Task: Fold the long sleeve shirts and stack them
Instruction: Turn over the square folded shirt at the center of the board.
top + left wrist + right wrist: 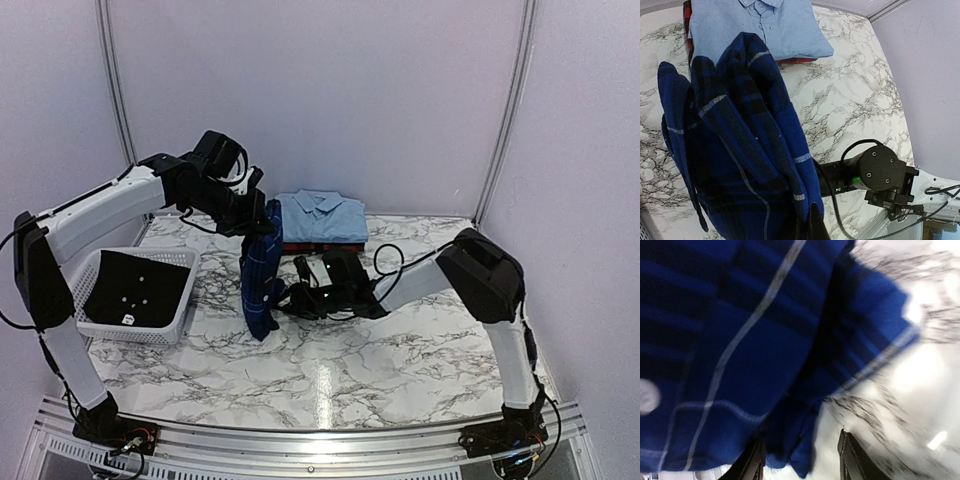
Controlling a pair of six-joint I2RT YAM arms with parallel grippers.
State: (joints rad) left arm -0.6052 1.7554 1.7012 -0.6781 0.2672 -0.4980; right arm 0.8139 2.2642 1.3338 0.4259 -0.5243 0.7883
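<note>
The left gripper (262,213) is clamped on the navy plaid shirt (260,275), which hangs as a limp, bunched column of soft cloth down to the glossy marbled table (400,350). The right gripper (800,442) stands spread around the shirt's lower hem. Behind, the light blue shirt (322,215) lies folded square on the red-and-black plaid shirt (320,247).

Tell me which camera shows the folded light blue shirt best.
Top external: the whole folded light blue shirt shows, collar and all. Left wrist shows it closer but cropped at the top. Right wrist shows only navy plaid cloth.
</note>
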